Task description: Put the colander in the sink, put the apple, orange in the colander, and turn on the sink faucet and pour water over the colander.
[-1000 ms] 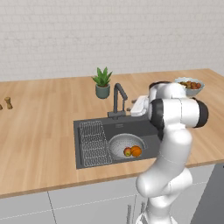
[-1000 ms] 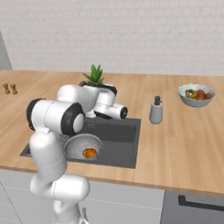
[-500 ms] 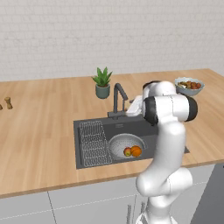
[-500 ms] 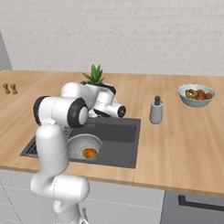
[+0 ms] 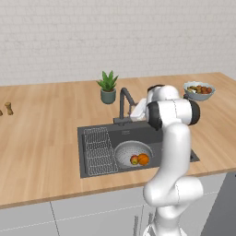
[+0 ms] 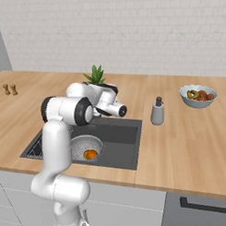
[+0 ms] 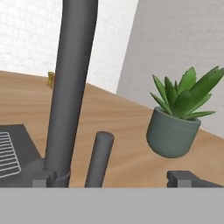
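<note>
Well, over on the far left of the wooden counter (image 5: 41,133) stand two tiny brown shakers (image 5: 8,109). Next comes the sink (image 5: 92,166), a big dark box set down into the counter. On its left side lies a wire rack (image 5: 100,150). Just beside the rack sits the colander (image 5: 123,152), a round silver bowl full of little holes. Inside the colander are two fruits, touching each other: the red apple (image 5: 134,160) and the orange (image 5: 143,159). From the right base view the orange (image 6: 90,154) shows in the colander (image 6: 83,146), and I can't make out the apple.

Behind the sink stands the sink faucet (image 5: 123,103), tall and dark, with its spout bent down over the basin. I see no water coming from it. A small green plant in a grey pot (image 5: 108,87) sits behind the faucet.

The gripper (image 5: 138,110) is up by the faucet, close to its right side. In the hand view the thick faucet stem (image 7: 70,87) fills the left, a short dark stick, its handle (image 7: 99,158), stands just next to it, and the plant pot (image 7: 173,133) hangs on the right. The two fingers (image 7: 186,178) are spread as wide as they go, and they have nothing between them.

Further right is a grey soap bottle (image 6: 157,111). Last of all, far right, is a pale blue bowl (image 5: 198,91) with many small fruits in it.
</note>
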